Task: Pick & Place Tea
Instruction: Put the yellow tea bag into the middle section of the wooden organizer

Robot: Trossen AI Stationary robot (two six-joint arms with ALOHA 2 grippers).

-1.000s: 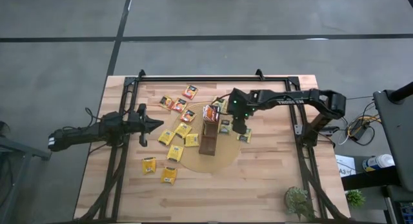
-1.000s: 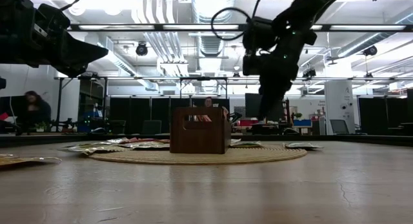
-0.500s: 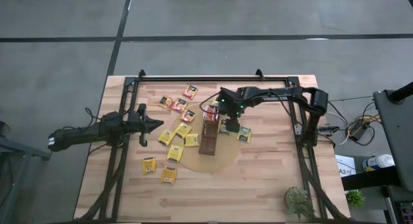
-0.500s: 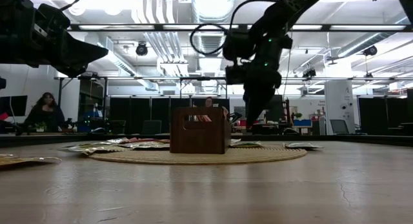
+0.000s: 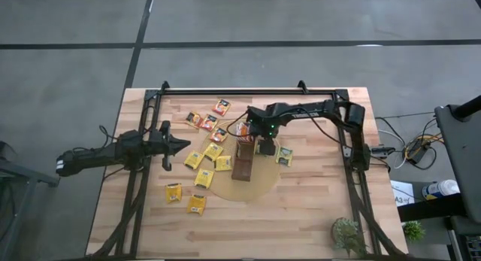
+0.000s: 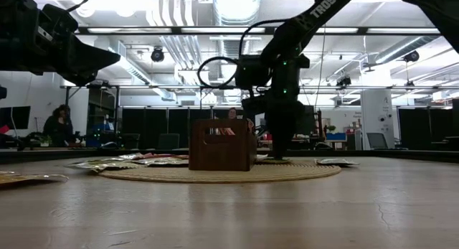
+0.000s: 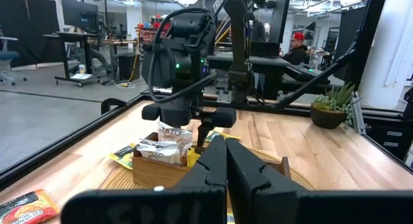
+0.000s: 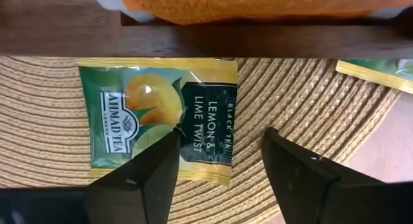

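Note:
My right gripper points down, open, over a green-and-yellow tea sachet that lies flat on the round woven mat, right beside the dark-brown tray. One finger stands over the sachet's edge, the other beyond it over the mat. The tray holds a few sachets standing on edge. More yellow and orange sachets lie scattered to the tray's left. My left gripper waits shut and level at the table's left. My right gripper comes at the green-and-yellow sachet from above with its fingers spread. In the low view its fingertips reach down to about mat level. Whether they touch the sachet or the mat, I cannot tell.
A second green sachet lies at the mat's edge to the right of my right gripper. A small potted plant stands at the near right corner. Black frame rails run along the table's far edge and its sides.
My right gripper has moved toward the table's left, toward the tray, and has come down from about the tray's height to about mat level, tipping to point straight down.

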